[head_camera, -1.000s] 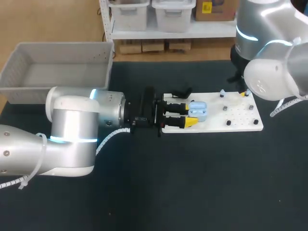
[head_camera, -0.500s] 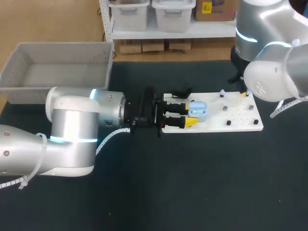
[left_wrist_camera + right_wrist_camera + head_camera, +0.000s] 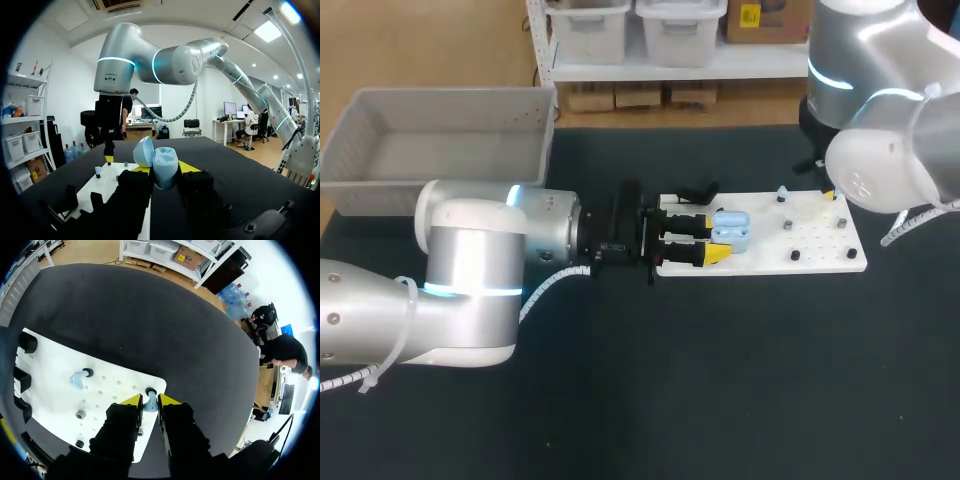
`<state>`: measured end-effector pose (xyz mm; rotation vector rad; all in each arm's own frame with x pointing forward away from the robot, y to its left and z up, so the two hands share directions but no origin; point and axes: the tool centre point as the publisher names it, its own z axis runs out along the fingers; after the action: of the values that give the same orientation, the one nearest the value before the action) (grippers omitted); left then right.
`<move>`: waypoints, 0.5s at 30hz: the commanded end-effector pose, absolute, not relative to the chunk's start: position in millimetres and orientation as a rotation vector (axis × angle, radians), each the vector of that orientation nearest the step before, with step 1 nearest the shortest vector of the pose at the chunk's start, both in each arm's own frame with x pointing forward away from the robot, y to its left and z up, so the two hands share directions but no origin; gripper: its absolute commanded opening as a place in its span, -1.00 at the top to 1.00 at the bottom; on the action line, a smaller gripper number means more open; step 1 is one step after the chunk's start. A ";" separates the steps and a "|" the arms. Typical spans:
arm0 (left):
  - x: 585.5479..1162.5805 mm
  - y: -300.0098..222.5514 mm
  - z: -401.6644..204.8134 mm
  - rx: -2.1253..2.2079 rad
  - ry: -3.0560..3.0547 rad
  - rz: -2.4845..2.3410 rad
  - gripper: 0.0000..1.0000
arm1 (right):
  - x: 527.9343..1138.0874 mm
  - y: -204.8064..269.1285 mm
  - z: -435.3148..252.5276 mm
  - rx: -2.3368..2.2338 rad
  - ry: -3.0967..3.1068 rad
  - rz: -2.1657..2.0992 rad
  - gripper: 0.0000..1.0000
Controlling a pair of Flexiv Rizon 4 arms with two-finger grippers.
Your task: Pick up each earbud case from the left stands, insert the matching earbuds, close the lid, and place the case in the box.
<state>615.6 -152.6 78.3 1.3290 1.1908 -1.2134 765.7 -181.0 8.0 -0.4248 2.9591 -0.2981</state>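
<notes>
Left gripper (image 3: 711, 239) clamps the open pale-blue plastic earbud case (image 3: 163, 163) over the white pegboard's (image 3: 820, 256) left end; right gripper (image 3: 148, 399), farther, hangs over 1 pale-blue earbud (image 3: 149, 406) at the far corner, grip unclear.

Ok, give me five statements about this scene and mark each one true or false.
1. The left pincer grips a light blue earbud case whose lid stands open. True.
2. The case rests inside the grey box. False: it is in the left pincer, over the white board.
3. An earbud sits between the yellow tips of the right pincer. True.
4. The board holds no other earbud. False: a second earbud lies by a peg on it.
5. The right pincer is at the board's end nearest the box. False: it is at the end away from the box.
</notes>
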 end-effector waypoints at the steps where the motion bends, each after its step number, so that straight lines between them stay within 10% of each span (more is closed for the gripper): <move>1: 614.1 -152.3 77.2 1.323 1.188 -1.208 1.00 | 764.2 -182.3 8.8 -0.417 2.951 -0.302 1.00; 15: 614.1 -152.3 77.2 1.323 1.188 -1.208 1.00 | 746.7 -191.2 56.2 -0.381 2.935 -0.323 1.00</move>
<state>615.6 -152.6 78.3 1.3290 1.1909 -1.2134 761.8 -186.1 39.1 -0.3948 2.9450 -0.3319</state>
